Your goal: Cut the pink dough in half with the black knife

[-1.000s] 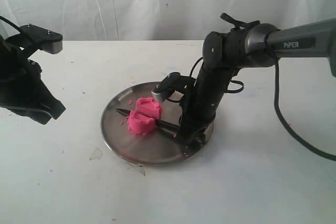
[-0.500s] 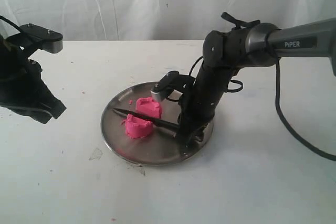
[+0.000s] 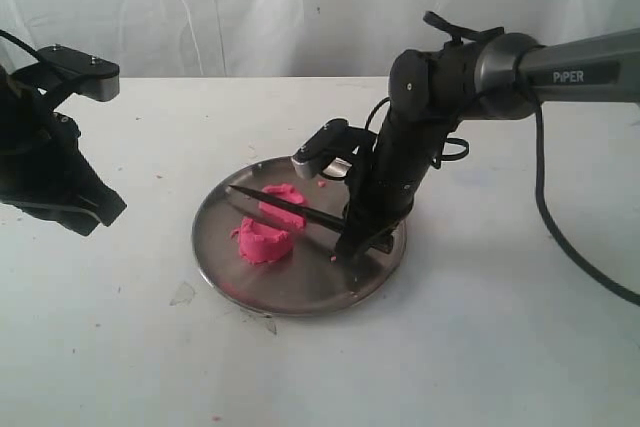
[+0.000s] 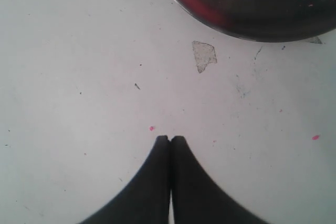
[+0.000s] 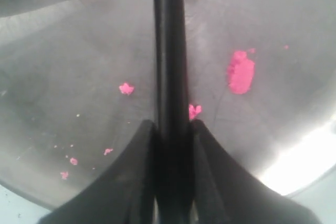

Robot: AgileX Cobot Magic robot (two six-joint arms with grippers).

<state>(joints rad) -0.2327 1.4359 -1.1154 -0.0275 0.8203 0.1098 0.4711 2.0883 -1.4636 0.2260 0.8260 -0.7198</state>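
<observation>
right gripper (image 3: 352,245) clamped on knife (image 3: 285,205) | blade runs left from jaws, over dough (image 3: 265,240) | left gripper (image 4: 169,139) pinched closed, empty, way off

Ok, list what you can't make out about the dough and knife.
- Exterior view: the black knife crosses the pink dough, hiding whether its pieces are fully apart.
- Right wrist view: the knife's tip runs off the frame; the dough is a blurred sliver.
- Left wrist view: the steel plate is cut off by the edge; no knife visible.
</observation>
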